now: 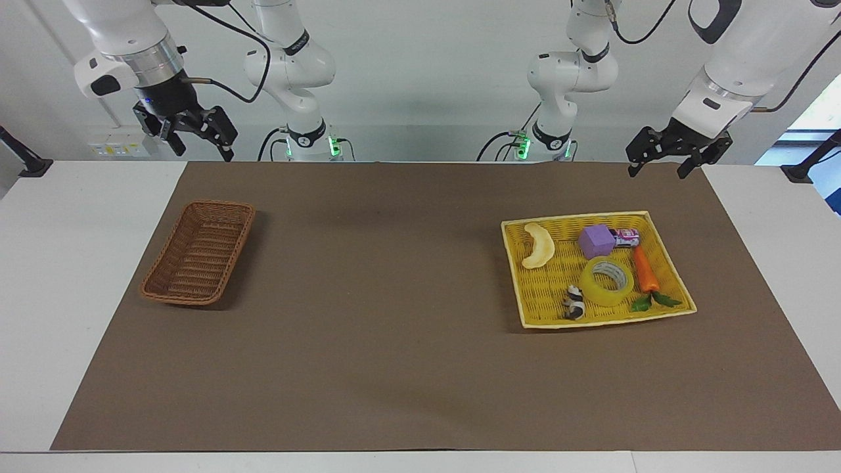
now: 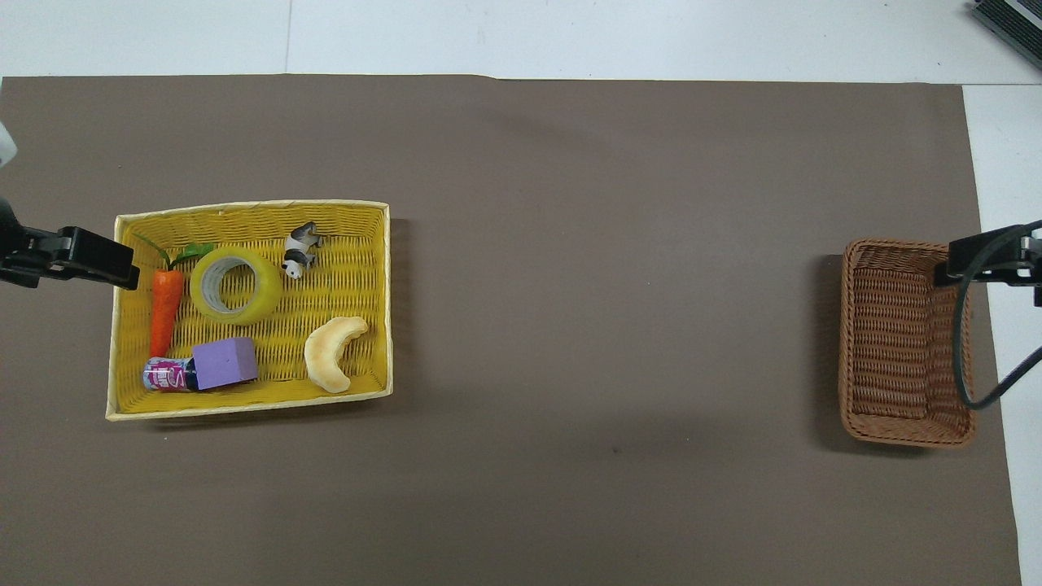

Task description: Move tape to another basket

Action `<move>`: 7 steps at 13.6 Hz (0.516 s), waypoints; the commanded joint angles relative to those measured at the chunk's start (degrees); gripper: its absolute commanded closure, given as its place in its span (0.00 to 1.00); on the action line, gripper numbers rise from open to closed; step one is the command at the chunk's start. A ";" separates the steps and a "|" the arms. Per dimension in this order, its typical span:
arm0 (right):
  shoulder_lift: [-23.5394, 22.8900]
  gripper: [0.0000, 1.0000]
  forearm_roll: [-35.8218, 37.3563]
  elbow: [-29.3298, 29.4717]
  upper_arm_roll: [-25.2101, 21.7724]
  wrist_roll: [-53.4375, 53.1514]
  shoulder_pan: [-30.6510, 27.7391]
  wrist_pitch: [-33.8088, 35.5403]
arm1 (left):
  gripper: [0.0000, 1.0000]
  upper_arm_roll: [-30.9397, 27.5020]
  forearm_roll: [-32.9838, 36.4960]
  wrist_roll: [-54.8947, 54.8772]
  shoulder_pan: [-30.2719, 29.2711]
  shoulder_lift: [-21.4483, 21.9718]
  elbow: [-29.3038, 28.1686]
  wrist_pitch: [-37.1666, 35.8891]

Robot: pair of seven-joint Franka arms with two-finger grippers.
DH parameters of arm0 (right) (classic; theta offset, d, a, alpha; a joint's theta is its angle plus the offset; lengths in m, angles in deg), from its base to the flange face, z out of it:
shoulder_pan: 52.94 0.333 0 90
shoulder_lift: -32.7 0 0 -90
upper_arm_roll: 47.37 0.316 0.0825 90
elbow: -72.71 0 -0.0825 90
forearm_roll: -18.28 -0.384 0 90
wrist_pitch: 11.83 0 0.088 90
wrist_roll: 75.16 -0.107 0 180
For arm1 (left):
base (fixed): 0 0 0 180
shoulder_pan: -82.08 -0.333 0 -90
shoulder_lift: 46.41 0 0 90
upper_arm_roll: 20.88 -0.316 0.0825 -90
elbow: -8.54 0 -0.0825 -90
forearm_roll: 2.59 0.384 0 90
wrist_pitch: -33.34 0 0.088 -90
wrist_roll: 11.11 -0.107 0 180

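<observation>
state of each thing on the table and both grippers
tape: lying flat in the yellow tray, untouched
yellow tray: holds tape, carrot, block, can, croissant, panda figure
brown wicker basket: empty, at the right arm's end
left gripper: open, raised, holds nothing
right gripper: open, raised, holds nothing
carrot: lying beside the tape
purple block: resting against the can

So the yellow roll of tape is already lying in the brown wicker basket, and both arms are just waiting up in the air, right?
Not quite. The tape lies in the yellow tray, between the carrot and the little toy animal; the overhead view shows it clearly. The brown basket holds nothing. The rest is right: the left gripper and the right gripper hang in the air.
</observation>
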State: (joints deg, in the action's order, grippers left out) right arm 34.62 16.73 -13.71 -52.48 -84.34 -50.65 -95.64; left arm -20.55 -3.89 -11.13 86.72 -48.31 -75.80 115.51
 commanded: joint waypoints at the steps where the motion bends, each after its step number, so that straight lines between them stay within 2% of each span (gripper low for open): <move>1: 0.89 0.00 0.06 -0.85 0.19 0.66 -0.62 -1.00 | 0.00 0.11 1.21 -0.68 -0.07 1.82 -2.23 0.37; 7: 0.89 0.00 0.06 -0.86 0.37 0.48 -0.62 -1.08 | 0.00 0.11 1.21 -0.41 0.02 1.91 -2.23 0.54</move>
State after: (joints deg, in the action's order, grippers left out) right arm 34.62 16.73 -13.71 -52.49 -84.34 -50.80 -95.64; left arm -20.52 -3.89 -11.13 86.72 -48.28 -75.83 115.51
